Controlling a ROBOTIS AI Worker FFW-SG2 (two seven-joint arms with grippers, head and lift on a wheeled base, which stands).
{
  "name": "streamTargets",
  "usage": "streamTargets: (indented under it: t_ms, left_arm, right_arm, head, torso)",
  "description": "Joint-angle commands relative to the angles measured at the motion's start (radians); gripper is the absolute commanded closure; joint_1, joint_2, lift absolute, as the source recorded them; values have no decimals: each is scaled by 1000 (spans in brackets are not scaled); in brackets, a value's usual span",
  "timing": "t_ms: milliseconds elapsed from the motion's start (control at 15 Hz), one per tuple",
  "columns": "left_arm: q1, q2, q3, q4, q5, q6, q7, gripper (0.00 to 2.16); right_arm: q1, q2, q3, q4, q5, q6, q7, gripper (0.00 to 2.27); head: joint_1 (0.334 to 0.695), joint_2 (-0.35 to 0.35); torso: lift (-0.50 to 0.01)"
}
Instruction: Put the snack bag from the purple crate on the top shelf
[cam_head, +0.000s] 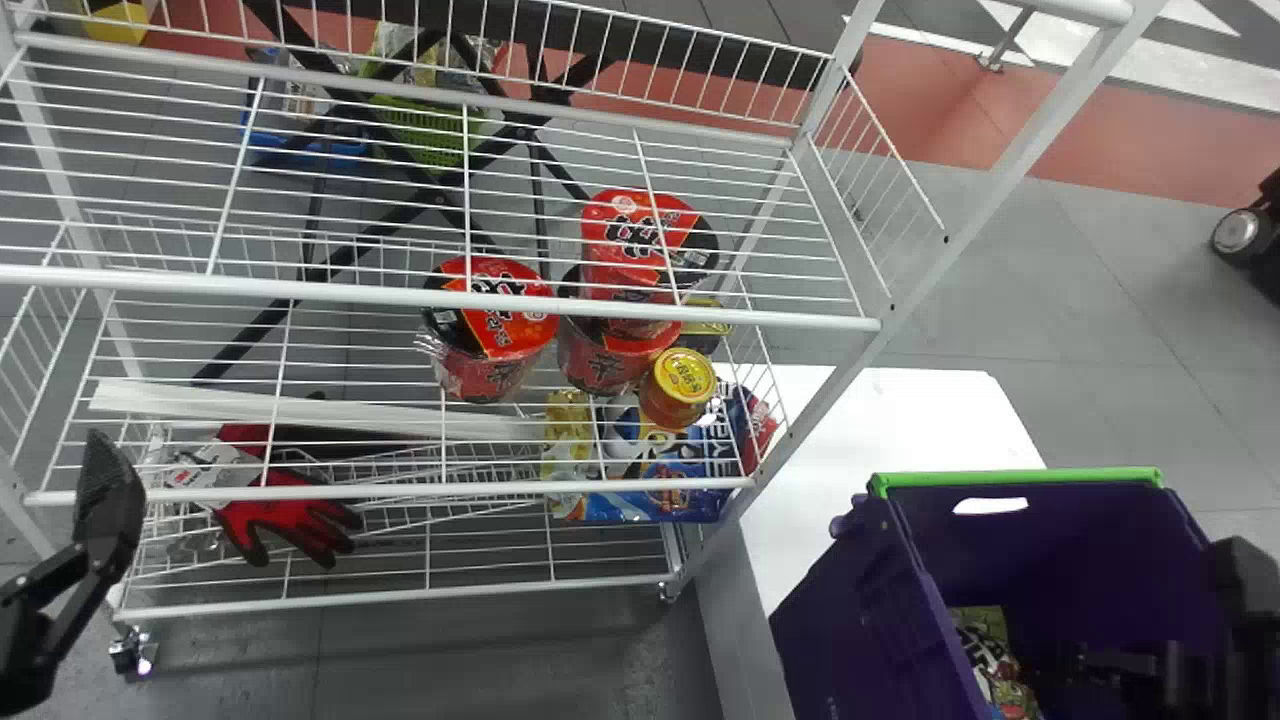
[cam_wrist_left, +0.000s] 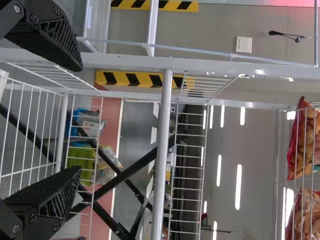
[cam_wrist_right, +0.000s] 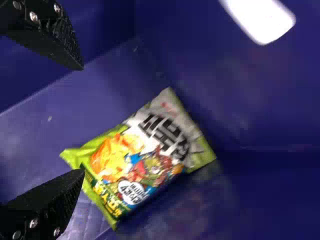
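The purple crate (cam_head: 870, 610) is flashing a bright green rim (cam_head: 1015, 479), the snack bag (cam_wrist_right: 145, 155) is mixing green, white and orange, red-and-black tubs (cam_head: 505, 335) are glowing, and the wall strip (cam_wrist_left: 135, 79) is sporting black-and-yellow stripes!

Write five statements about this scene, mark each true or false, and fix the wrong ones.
1. The snack bag lies inside the purple crate. True.
2. The right gripper is closed on the bag. False: the right gripper is open, with the bag on the crate's floor.
3. The crate stands on the rack's top shelf. False: it is on the white table beside the rack.
4. Three red tubs are on the rack. True.
5. The left gripper holds a tub. False: it is open and empty.
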Motion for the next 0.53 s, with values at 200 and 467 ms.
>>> streamTargets:
  t_ms: [200, 467]
  left_arm:
    - [-3, -11, 21, 15, 21, -24, -6, 124]
    - [-8, -14, 18, 16, 21, -30, -11, 124]
  right_arm:
    - [-166, -4, 285, 259, 336, 21, 1, 73]
    - [-171, 62, 351, 345, 473, 21, -42, 83]
  head:
    - [695, -350]
    - [695, -350]
  torso:
    - [-451]
    - [-451]
